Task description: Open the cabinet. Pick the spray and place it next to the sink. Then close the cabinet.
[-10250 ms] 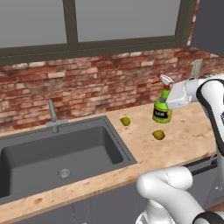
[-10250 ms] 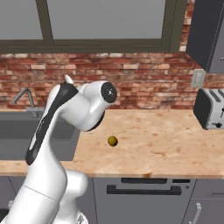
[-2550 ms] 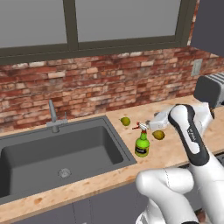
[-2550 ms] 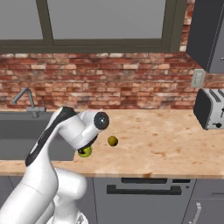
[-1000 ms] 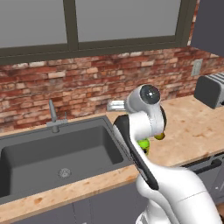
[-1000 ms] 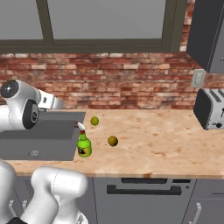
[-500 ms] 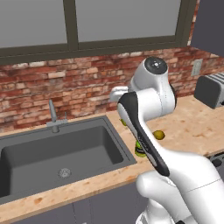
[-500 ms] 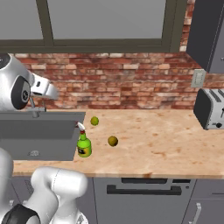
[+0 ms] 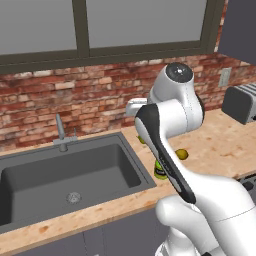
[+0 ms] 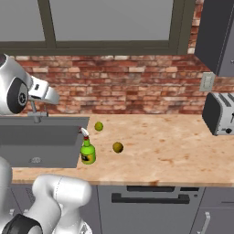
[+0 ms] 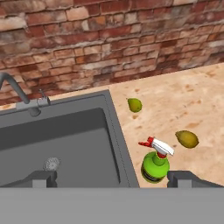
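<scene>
The spray [image 11: 155, 165], a yellow-green bottle with a red-and-white trigger, stands upright on the wooden counter just right of the sink [image 11: 118, 135]. It also stands at the sink's corner in the right base view [image 10: 87, 151], and my arm half hides it in the left base view [image 9: 160, 171]. My gripper [image 11: 113, 178] hangs open well above it, with nothing between the fingertips [image 11: 43, 177]. A corner of the dark grey cabinet [image 10: 215, 36] shows at the upper right, also in the left base view [image 9: 240, 27].
Two small olive-green fruits [image 11: 134, 105] [image 11: 187, 138] lie on the counter beyond the spray. A faucet [image 11: 13, 89] rises behind the sink basin. A dark toaster [image 10: 219, 114] stands at the counter's far right, against the brick wall.
My arm has swung up and back from the counter, rising over the last second. The spray, let go earlier, stays standing beside the sink.
</scene>
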